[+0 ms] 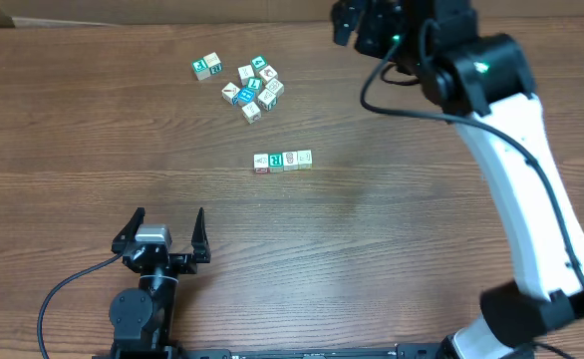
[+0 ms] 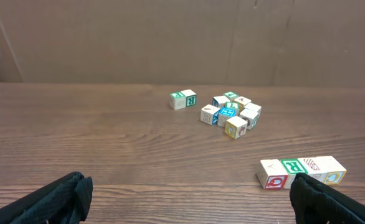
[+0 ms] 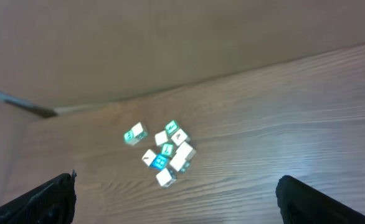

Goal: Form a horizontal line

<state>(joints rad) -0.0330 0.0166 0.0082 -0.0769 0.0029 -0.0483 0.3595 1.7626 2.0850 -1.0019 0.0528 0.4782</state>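
Note:
A short row of small letter cubes lies side by side at the table's middle; it also shows in the left wrist view. A loose cluster of several cubes lies farther back, with two cubes side by side to its left. The cluster also shows in the left wrist view and the right wrist view. My left gripper is open and empty near the front edge, left of the row. My right gripper is open and empty, raised at the back, right of the cluster.
The brown wooden table runs wide around the cubes. A brown wall stands behind the table's far edge. The right arm's white link reaches over the right side.

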